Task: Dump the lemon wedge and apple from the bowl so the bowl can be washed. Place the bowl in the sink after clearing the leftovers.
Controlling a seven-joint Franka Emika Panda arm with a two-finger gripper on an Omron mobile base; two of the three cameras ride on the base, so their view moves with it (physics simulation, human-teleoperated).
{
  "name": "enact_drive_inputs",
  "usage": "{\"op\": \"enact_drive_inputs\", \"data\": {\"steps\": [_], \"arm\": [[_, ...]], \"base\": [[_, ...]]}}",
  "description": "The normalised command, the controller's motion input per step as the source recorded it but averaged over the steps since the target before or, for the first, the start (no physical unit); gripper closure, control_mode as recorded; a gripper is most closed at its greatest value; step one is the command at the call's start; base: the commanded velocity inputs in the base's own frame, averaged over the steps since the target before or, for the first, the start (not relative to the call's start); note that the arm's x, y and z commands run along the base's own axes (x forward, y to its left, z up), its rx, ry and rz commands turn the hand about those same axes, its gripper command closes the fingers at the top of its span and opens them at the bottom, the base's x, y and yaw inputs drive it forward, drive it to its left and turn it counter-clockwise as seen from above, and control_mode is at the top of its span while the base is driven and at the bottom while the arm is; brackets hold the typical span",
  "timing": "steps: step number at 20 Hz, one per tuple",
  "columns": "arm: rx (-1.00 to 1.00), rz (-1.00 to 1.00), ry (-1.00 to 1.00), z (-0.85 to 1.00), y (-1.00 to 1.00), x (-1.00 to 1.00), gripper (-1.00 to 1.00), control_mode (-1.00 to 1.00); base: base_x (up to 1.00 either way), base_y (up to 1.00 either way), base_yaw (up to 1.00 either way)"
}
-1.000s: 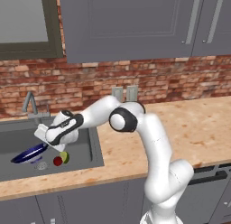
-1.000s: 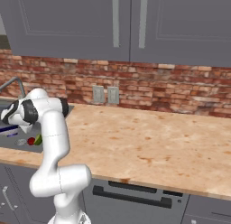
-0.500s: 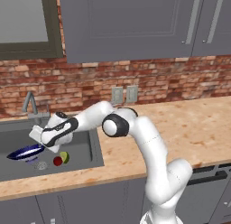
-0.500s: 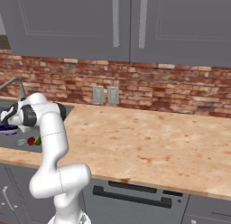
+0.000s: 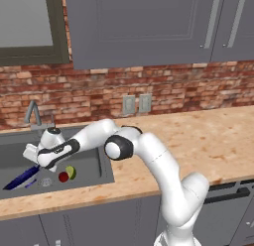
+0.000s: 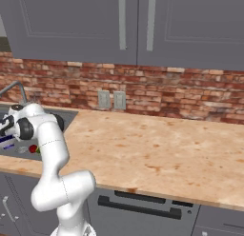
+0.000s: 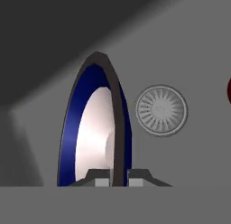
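Note:
The bowl, dark blue outside and white inside, hangs tilted on edge low in the sink, toward its left side. My gripper is shut on the bowl's rim. In the hand view the rim of the bowl runs between the two fingertips of the gripper. The red apple and the yellow-green lemon wedge lie side by side on the sink floor, right of the bowl. The bowl and the apple also show at the left edge of the right base view.
A round metal drain sits in the sink floor between the bowl and the fruit. The grey faucet stands behind the basin. A speckled counter runs to the right, below a brick wall with outlets.
The arm has reached further left and lower, carrying the bowl down toward the sink floor. The apple and the lemon wedge have stayed in place.

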Motion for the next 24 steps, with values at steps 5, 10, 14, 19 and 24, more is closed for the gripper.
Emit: {"op": "enact_drive_inputs", "data": {"steps": [5,10,14,19,24], "arm": [[-0.13,0.01,0.0,-0.11,0.0,0.0,1.0,-1.0],[-0.19,0.01,-0.02,-0.48,0.0,0.0,1.0,-1.0],[-0.09,0.0,0.0,-0.35,0.0,0.0,1.0,-1.0],[-0.01,0.0,0.0,-0.05,0.01,0.06,1.0,-1.0],[-0.03,0.0,0.0,-0.12,0.0,0.04,1.0,-1.0]], "base": [[0.0,0.0,0.0],[0.0,0.0,0.0],[0.0,0.0,0.0],[0.0,0.0,0.0],[0.0,0.0,0.0]]}}
